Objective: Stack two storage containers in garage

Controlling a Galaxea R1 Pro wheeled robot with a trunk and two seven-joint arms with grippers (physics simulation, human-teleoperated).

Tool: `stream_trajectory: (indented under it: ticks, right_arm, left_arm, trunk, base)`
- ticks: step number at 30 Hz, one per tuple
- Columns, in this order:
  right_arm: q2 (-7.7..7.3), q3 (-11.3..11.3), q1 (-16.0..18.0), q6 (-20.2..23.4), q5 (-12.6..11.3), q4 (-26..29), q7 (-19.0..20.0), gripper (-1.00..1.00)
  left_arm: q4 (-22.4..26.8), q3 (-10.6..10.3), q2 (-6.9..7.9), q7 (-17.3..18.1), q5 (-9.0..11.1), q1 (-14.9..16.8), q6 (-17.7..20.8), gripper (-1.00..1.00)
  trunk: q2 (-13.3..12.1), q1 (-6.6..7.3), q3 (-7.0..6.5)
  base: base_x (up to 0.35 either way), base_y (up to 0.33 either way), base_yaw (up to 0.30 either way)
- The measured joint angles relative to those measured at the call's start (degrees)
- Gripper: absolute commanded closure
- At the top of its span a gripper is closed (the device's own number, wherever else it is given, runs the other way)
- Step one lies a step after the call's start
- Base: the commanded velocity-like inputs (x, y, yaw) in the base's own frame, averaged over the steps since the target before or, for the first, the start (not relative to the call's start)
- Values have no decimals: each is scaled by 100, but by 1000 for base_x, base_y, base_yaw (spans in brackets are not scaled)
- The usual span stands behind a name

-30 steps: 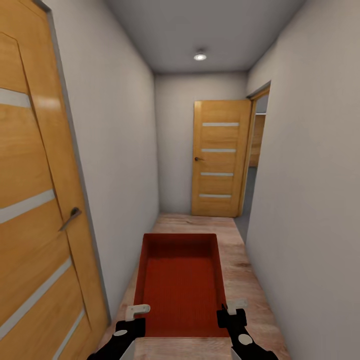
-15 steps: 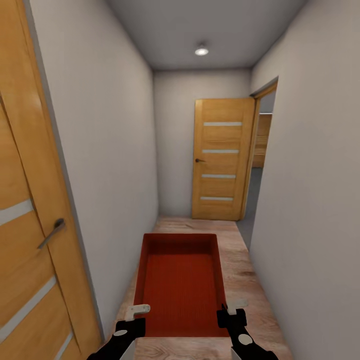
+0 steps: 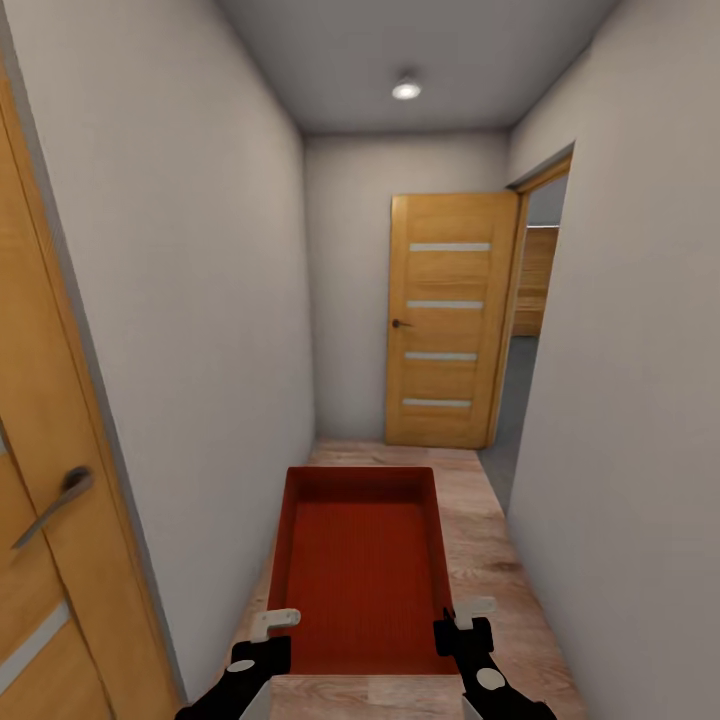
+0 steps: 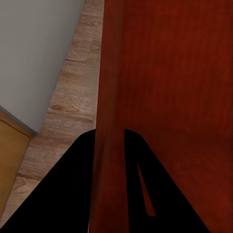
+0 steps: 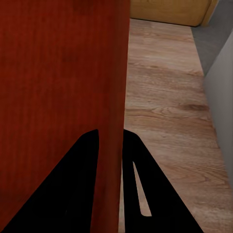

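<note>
the red bin [image 3: 360,565] is carried level between both claws, so its open top faces up and its load is shared: the left claw [image 3: 272,628] pinches the left wall and the right claw [image 3: 462,615] pinches the right wall, one finger on each face. ahead of the claws lies a narrow hallway with a wood floor [image 3: 480,530]; the open doorway [image 3: 530,330], ahead to the right, is judged the likely route onward.

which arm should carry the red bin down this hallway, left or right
Neither alone; both, judging by the grip. The left gripper has its jaws shut on the storage container at its left wall, the right gripper on its right wall, so the load looks balanced toward the open doorway.
</note>
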State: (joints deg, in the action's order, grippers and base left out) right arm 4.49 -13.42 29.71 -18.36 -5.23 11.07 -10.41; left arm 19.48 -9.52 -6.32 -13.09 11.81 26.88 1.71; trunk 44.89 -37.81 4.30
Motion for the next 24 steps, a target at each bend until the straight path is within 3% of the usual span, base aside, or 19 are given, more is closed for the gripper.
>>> stream_trajectory:
  ticks: [24]
  right_arm:
    - [1,-1,0,0,0,0,-3,100]
  left_arm:
    - [0,0,0,0,0,0,0,100]
  trunk:
    - [0,0,0]
  base:
    - [323,0,0]
